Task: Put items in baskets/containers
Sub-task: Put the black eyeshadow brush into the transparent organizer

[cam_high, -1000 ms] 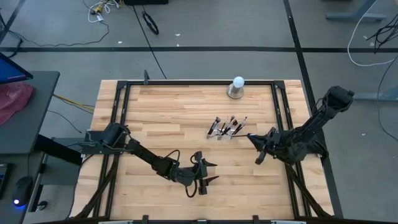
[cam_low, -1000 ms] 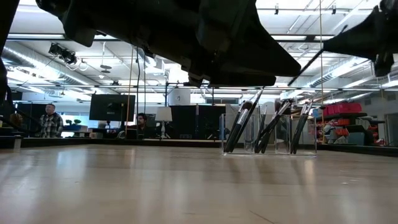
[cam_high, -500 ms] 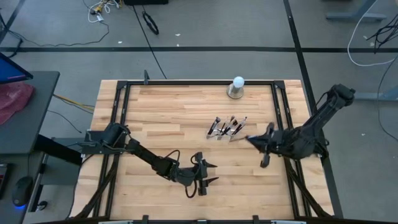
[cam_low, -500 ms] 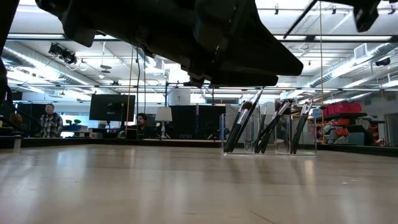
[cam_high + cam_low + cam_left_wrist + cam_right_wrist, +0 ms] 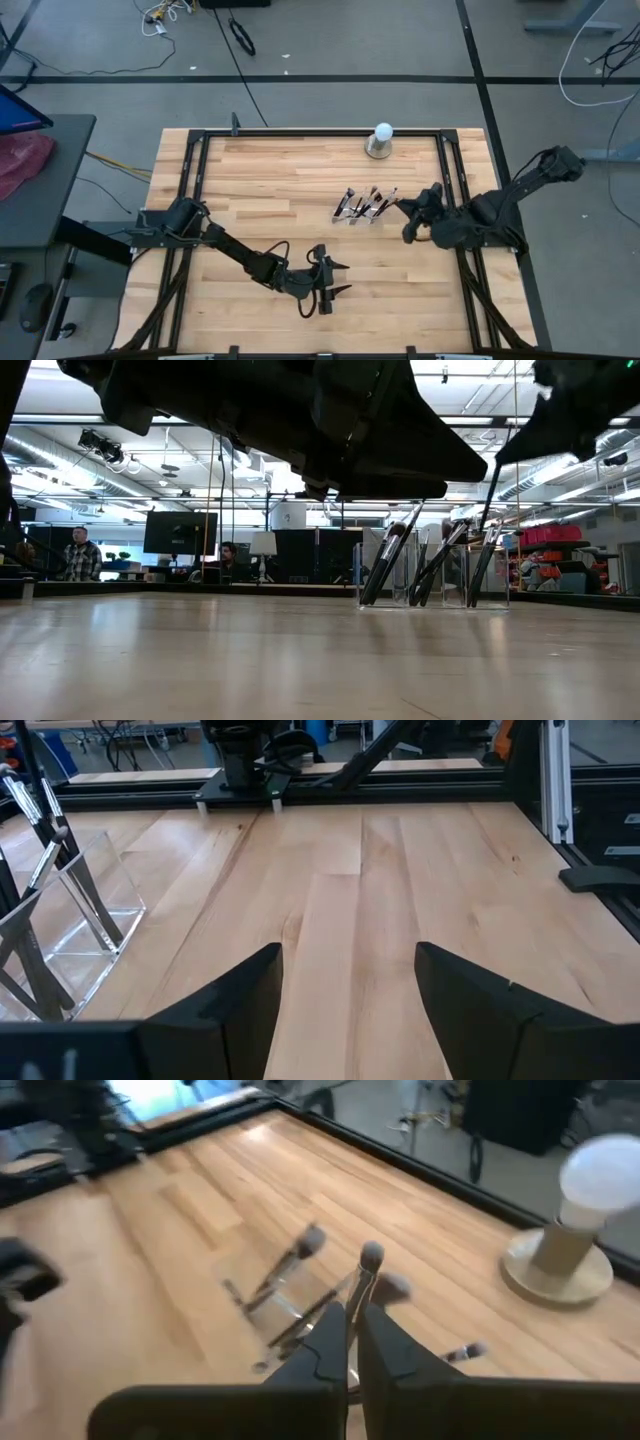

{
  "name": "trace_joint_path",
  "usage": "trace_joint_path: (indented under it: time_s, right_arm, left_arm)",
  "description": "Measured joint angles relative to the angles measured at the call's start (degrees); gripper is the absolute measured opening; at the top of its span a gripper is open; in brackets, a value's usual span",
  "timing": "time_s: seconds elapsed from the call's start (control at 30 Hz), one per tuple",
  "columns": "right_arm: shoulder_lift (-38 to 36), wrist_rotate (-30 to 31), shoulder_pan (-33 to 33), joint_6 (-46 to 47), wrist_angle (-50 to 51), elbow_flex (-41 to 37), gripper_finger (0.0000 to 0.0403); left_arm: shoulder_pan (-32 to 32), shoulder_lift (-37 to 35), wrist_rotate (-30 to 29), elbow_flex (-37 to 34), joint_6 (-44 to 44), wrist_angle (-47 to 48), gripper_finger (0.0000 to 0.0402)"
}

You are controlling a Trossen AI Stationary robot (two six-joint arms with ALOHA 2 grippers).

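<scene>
The clear plastic holder (image 5: 364, 208) stands on the table right of centre with several thin brushes leaning in it; it also shows in the low view (image 5: 436, 576) and the left wrist view (image 5: 62, 925). My right gripper (image 5: 406, 212) hovers just right of the holder, shut on one thin dark brush (image 5: 491, 482) that slants down over the holder's right end. My left gripper (image 5: 340, 278) waits open, low over the near middle of the table, its fingers (image 5: 250, 1000) touching nothing. My right gripper (image 5: 350, 1342) pinches the brush's thin shaft (image 5: 352, 1302) between its two fingers, slanting down from the table's right side. The brush is lifted clear and runs on past the fingertips, along the fingers. Its free lower end (image 5: 487, 510) hangs just above the holder.
A white ball on a grey round base (image 5: 381, 141) stands by the far edge, behind the holder. A black frame rail (image 5: 300, 131) rims the table. Bare wood (image 5: 260, 190) lies left of the holder. People sit in the room beyond the table (image 5: 80, 555).
My right gripper has gone level toward the far edge and the holder, carrying the brush. It has tipped so that the brush, first slanting high off to the right, now points steeply down over the holder's right end. It has stayed shut.
</scene>
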State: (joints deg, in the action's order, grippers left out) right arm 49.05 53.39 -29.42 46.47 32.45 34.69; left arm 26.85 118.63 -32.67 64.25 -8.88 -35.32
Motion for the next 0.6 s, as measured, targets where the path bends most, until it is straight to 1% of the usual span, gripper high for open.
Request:
trace_joint_path:
  time_s: [0.1, 0.17, 0.3, 0.37, 0.47, 0.6]
  right_arm:
    - [-0.01, -2.33, 3.90, -0.24, -6.09, -3.97, 0.0003]
    - [0.03, -5.07, 6.60, -1.75, -10.57, -6.60, 0.0003]
    - [0.01, -12.49, 11.67, -5.00, -19.30, -10.61, 0.0004]
    - [0.01, -14.68, 13.64, -5.36, -22.12, -12.10, 0.0004]
    - [0.01, -16.89, 15.91, -5.35, -22.81, -13.10, 0.0011]
    - [0.01, -20.95, 18.04, -5.16, -23.21, -14.08, 0.0035]
  left_arm:
    - [0.00, 0.00, 0.01, 0.00, 0.00, 0.01, 0.0234]
    - [0.00, 0.00, -0.01, 0.00, 0.00, 0.01, 0.0234]
    - [0.00, 0.00, -0.01, 0.00, 0.01, 0.02, 0.0234]
    - [-0.04, 0.00, 0.00, 0.00, 0.02, 0.03, 0.0234]
    - [-0.04, 0.00, -0.01, 0.00, 0.02, 0.03, 0.0234]
    - [-0.04, 0.00, 0.00, 0.00, 0.01, 0.03, 0.0234]
